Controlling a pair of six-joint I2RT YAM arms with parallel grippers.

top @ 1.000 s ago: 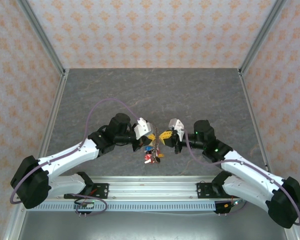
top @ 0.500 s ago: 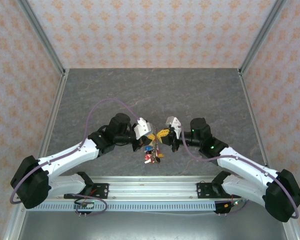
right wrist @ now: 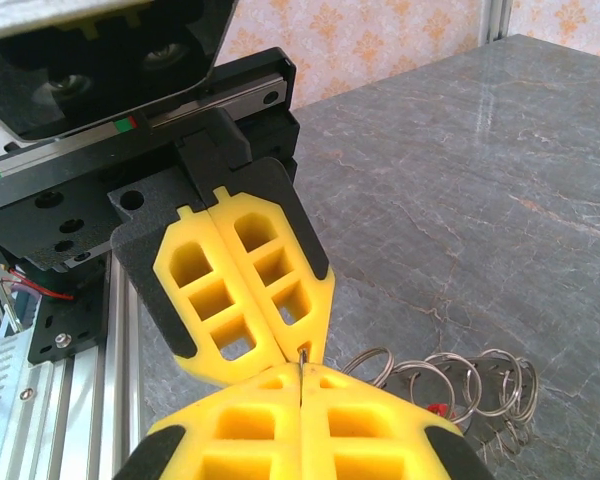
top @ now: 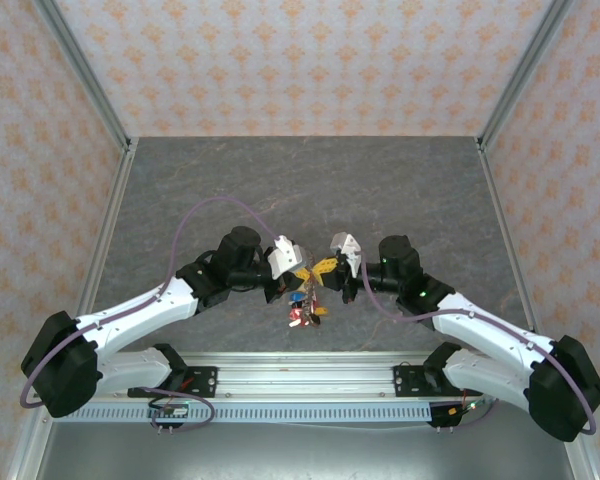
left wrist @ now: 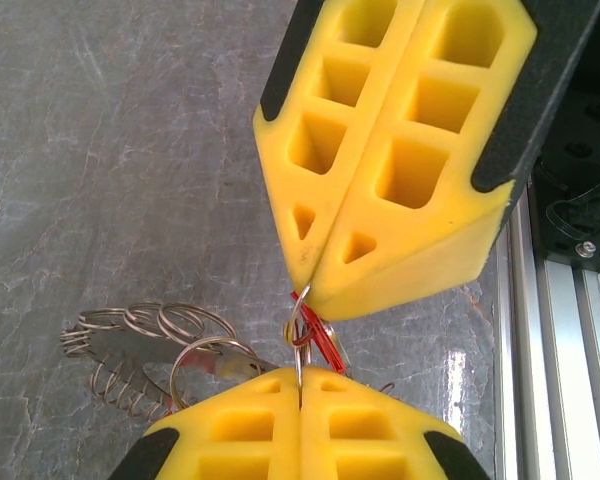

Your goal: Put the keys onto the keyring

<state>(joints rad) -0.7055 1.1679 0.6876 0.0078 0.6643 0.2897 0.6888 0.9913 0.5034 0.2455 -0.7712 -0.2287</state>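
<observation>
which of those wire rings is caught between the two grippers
The small upright ring, at the closed tips of the left gripper and right gripper. The other rings fan out sideways, outside the pinch.

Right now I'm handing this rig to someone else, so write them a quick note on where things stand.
Left gripper: shut, pinching a small split ring.
Right gripper: shut, tip to tip with the left, seemingly on the same ring, beside a red key tag.
Keyring: a bunch of wire loops next to the tips; the keys cluster under the grippers.
Done: ring held between both arms.
Left: threading looks unfinished; how many keys are on, I cannot tell.
</observation>
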